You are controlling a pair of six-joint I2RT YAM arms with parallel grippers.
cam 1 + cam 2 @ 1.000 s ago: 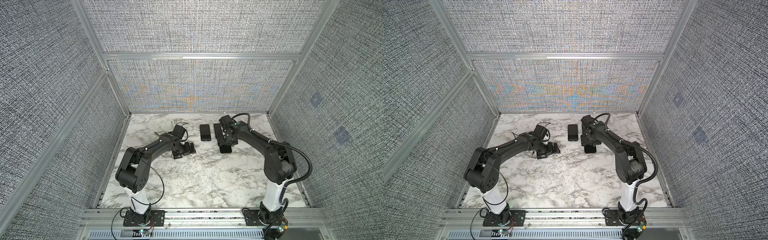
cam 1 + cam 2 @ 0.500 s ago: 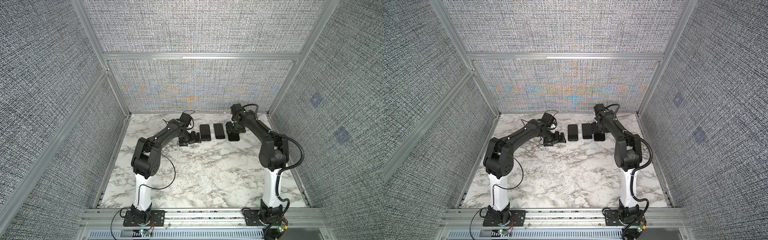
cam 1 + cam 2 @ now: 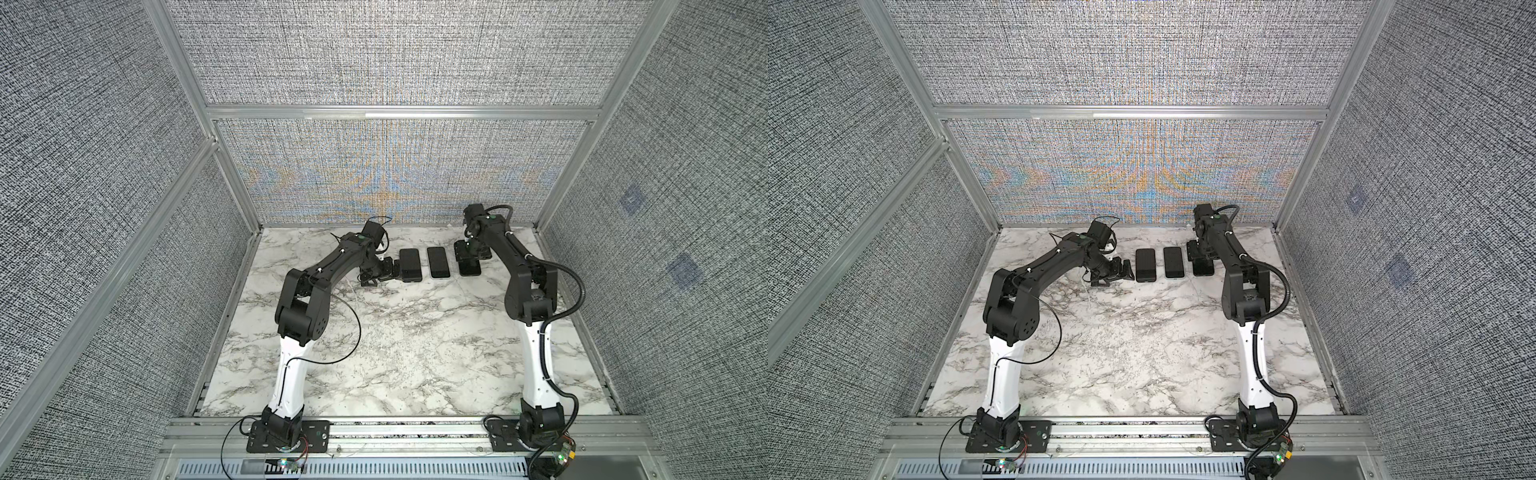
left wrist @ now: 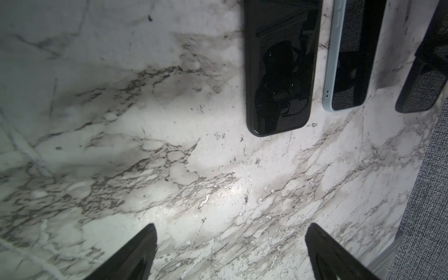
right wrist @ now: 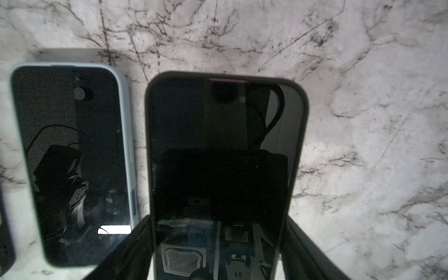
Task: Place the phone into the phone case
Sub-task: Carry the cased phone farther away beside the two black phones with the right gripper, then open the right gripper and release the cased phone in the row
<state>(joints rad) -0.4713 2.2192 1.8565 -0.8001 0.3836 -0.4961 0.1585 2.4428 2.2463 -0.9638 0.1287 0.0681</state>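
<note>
- In both top views the white-and-grey marble tabletop (image 3: pixel 395 340) (image 3: pixel 1133 332) has three flat, dark rectangles with round corners in a row near its far edge.
- They are a black phone (image 3: pixel 410 264) (image 3: pixel 1145 264), a pale-rimmed phone (image 3: pixel 439 262) (image 3: pixel 1173 262) and a held phone (image 3: pixel 470 270) (image 3: pixel 1203 269). They are too small here to tell which one is in a case.
- The left gripper (image 3: pixel 382 274) (image 3: pixel 1115 272) sits low just beside the black phone. The right gripper (image 3: pixel 469 255) (image 3: pixel 1202 259) covers the far end of the held phone.
- In the left wrist view the left gripper (image 4: pixel 231 225) has its two black fingers (image 4: pixel 138 254) spread wide over bare marble, with nothing between them.
- The black phone (image 4: pixel 281 68) is shiny like a mirror. It, the pale-rimmed phone (image 4: pixel 349 53) and the held phone (image 4: pixel 421 94) are all cut off by the picture's edge.
- In the right wrist view the right gripper (image 5: pixel 218 225) has a finger (image 5: pixel 131 247) on each long side of the held phone (image 5: pixel 223 145), clamping it.
- Its glass is dark and glossy, with a thick dark rim. I cannot tell if it touches the marble.
- The pale-rimmed phone (image 5: pixel 72 157) lies just beside it, apart.
</note>
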